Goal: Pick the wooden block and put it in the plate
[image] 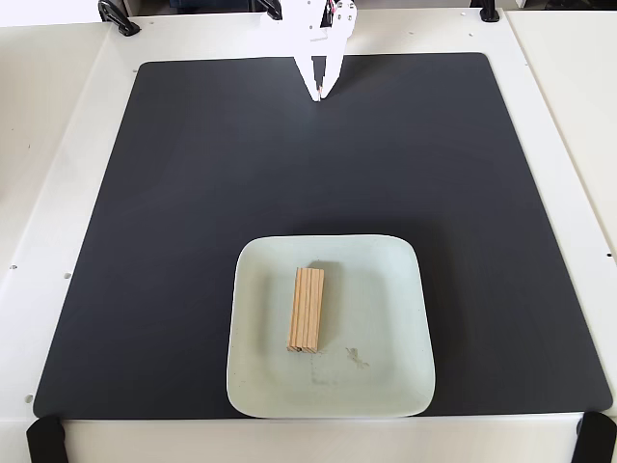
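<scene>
Fixed view: the wooden block (pixel 307 310) lies flat inside the plate (pixel 395 318), slightly toward 9 o'clock of the plate's centre, its long axis running 12 to 6 o'clock. The plate rests on a black mat (pixel 174 193) toward the mat's 6 o'clock edge. The white gripper (pixel 318 96) hangs at the mat's 12 o'clock edge, well apart from the plate, fingertips together and grasping nothing.

A: Where is the wooden block (pixel 307 310)?

B: Lying flat inside the plate (pixel 405 328), left of centre, long axis toward me. My gripper (pixel 319 95) hangs at the far mat (pixel 174 193) edge, fingertips together, well apart from both.
</scene>
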Tool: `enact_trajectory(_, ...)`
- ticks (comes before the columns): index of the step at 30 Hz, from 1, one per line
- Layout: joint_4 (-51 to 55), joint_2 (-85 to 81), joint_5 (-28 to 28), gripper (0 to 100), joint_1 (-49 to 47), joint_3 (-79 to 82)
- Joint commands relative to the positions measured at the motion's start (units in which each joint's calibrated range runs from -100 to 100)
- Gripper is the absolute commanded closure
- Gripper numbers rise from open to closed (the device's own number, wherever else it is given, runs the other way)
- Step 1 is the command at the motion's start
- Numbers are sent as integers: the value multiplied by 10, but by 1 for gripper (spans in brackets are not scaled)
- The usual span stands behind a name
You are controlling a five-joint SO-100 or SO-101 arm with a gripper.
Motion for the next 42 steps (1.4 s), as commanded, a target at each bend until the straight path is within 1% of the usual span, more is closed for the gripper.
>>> enact_trajectory(1,4,-1,1,99,4,2)
enact_trajectory(42,5,-1,-1,99,0,2)
